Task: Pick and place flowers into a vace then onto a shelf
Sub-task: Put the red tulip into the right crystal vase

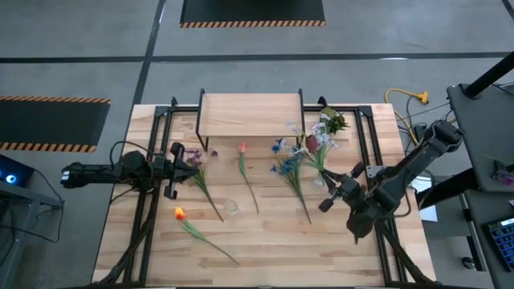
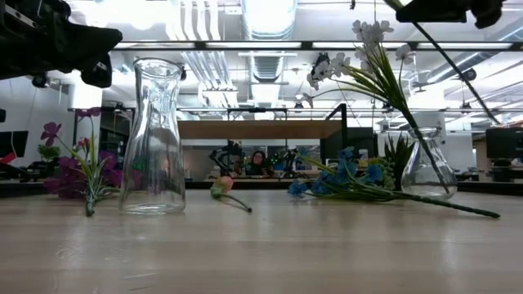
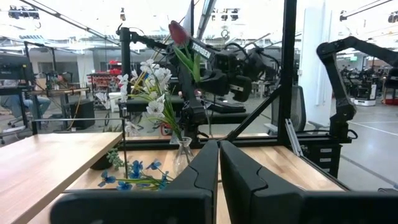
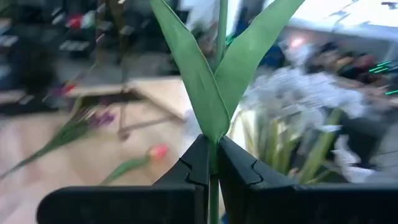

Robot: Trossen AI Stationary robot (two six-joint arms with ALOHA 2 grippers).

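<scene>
The right gripper (image 1: pixel 331 195) hangs above the tabletop's (image 1: pixel 265 241) right half, its fingers (image 4: pixel 199 163) pinching the green stem of a dark red flower (image 3: pixel 178 32); two long leaves fork just beyond the fingertips in the right wrist view. In the left wrist view that bloom stands high above a small glass vase (image 3: pixel 182 155), which already holds a spray of white flowers (image 3: pixel 149 84), and its stem slants down toward the vase. In the low view this vase (image 2: pixel 425 167) sits on the right, with a blue flower (image 2: pixel 351 181) lying on the tabletop beside it. The left gripper (image 1: pixel 186 165) waits over the left side, fingers (image 3: pixel 202 171) pressed together and holding nothing. A purple flower (image 1: pixel 195 158) lies just beside it, an orange one (image 1: pixel 180 213) lies near the front left, and a pink one (image 1: pixel 242 149) lies near the middle. A second, taller clear vase (image 2: pixel 154 137) stands empty in the low view; from above it shows as a faint ring (image 1: pixel 231 208) between the purple and pink stems. The shelf (image 1: pixel 250 114) stands at the back centre of the tabletop, with nothing on its board. A stubby green tuft (image 1: pixel 332 122) sits just right of it.
</scene>
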